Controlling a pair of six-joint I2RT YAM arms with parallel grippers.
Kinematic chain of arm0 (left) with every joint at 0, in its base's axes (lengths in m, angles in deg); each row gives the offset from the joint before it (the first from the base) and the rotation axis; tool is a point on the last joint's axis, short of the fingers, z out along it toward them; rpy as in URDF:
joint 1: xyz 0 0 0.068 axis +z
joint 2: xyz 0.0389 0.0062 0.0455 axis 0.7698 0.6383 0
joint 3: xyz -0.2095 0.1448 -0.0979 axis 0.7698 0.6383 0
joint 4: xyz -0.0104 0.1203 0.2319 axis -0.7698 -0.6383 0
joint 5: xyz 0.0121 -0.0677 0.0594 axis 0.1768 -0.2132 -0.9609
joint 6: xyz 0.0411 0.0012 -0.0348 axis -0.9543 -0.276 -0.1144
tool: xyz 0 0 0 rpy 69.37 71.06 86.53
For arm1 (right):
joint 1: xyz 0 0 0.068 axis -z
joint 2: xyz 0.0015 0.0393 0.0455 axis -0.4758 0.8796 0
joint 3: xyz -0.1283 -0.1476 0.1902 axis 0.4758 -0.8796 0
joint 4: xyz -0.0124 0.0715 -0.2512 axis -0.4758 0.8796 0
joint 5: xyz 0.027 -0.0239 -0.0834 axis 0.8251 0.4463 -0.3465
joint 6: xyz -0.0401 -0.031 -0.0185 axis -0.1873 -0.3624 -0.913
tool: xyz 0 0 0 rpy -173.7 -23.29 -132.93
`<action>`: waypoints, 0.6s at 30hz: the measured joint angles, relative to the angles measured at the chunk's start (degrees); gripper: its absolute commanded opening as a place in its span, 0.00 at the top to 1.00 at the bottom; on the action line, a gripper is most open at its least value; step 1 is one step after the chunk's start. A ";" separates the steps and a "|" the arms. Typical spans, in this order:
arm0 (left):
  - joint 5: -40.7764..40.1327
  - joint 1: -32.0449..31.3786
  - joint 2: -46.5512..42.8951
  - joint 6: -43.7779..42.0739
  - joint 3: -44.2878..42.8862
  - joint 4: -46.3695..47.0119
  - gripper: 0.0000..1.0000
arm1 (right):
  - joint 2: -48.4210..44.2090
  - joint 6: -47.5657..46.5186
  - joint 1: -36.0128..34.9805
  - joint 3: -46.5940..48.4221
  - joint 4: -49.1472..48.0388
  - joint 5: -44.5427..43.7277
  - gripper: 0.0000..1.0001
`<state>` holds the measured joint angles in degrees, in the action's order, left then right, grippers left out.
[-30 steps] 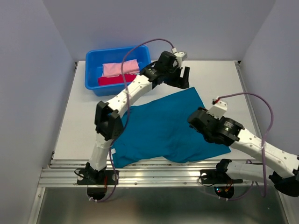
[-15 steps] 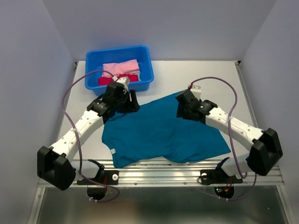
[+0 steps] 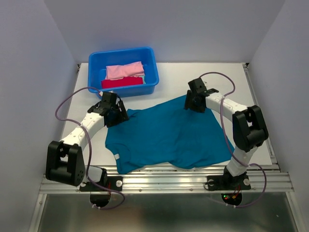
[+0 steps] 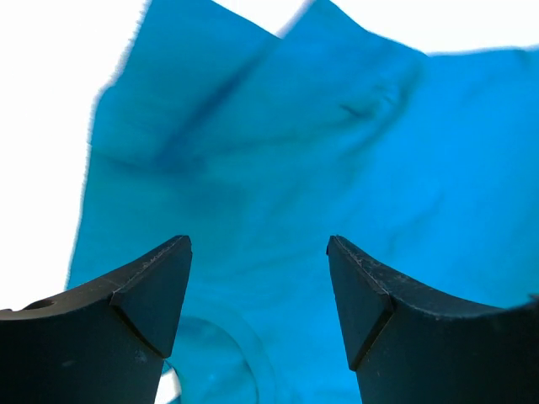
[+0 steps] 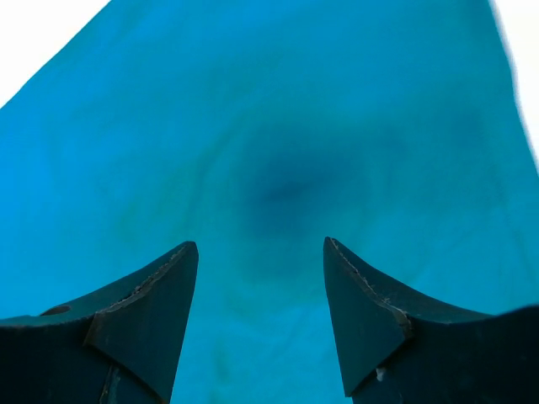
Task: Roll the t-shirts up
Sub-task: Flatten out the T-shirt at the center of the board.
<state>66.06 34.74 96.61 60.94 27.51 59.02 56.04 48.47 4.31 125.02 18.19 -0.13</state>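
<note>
A teal-blue t-shirt (image 3: 169,135) lies spread flat on the white table. My left gripper (image 3: 119,115) is open just above the shirt's far-left corner by the collar; the left wrist view shows teal cloth (image 4: 278,168) between the spread jaws. My right gripper (image 3: 192,104) is open over the shirt's far-right corner; the right wrist view shows only teal cloth (image 5: 269,151) under it. A pink bundle (image 3: 124,71) and a red bundle (image 3: 121,82) lie in the blue tub.
The bright-blue plastic tub (image 3: 152,72) stands at the back left, just behind the left gripper. The white table (image 3: 231,82) is bare at the back right. A metal rail (image 3: 169,181) runs along the near edge.
Both arms have come down: the left gripper moved from the back middle to the shirt's far-left corner, the right from the near right to the far-right corner. The shirt's left edge has not shifted.
</note>
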 measured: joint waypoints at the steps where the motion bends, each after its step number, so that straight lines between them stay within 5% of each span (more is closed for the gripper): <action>1: -0.15 1.11 1.07 -0.02 0.00 0.57 0.23 | 0.55 -0.11 1.16 0.02 -0.35 0.33 0.34; 10: -1.29 7.69 9.99 0.28 -2.95 4.74 0.37 | 4.87 -1.40 4.87 4.46 -1.05 2.19 0.34; 18: -4.15 8.41 16.15 0.57 -7.72 5.55 0.39 | 6.47 -1.57 5.33 5.99 -1.46 4.28 0.34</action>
<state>61.91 43.15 112.76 61.51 19.79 64.57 62.51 46.90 9.65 131.01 16.72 4.15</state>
